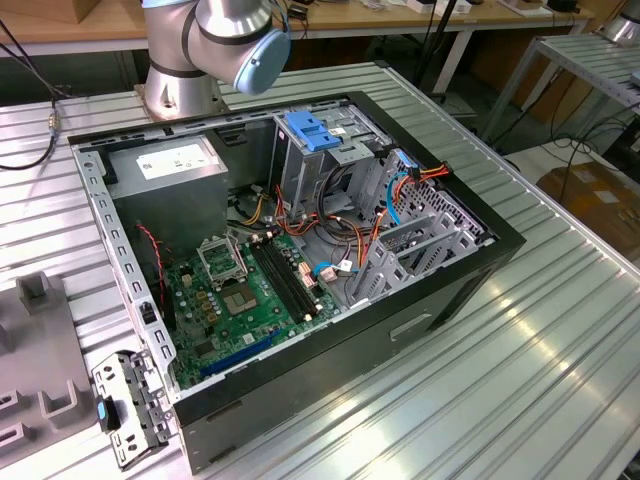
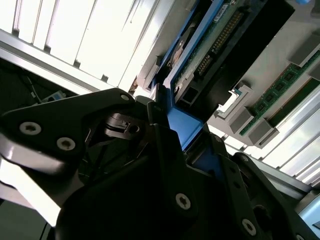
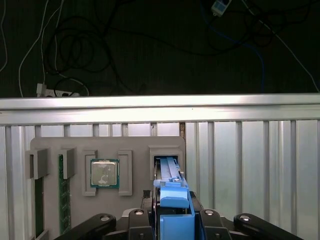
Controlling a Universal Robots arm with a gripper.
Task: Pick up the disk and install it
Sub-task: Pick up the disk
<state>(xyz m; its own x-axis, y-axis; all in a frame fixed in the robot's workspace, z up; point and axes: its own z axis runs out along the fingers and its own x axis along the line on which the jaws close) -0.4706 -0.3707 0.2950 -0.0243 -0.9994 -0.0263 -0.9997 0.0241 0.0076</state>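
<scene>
- My exterior view has the open computer case (image 1: 400, 330) mid-table, with the arm base (image 1: 180, 80) at its eleven o'clock.
- The grey tray (image 1: 40, 350) lies at the case's nine o'clock.
- The gripper (image 3: 173, 205) is pinching the disk (image 3: 167, 167) by its blue frame, on edge at the tray's slot.

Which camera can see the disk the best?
The second wrist view: the disk shows its blue frame, green circuit board and connector pins up close, with the gripper around the frame. The first wrist view catches its blue frame edge-on. The exterior view looks at the open computer case.
</scene>
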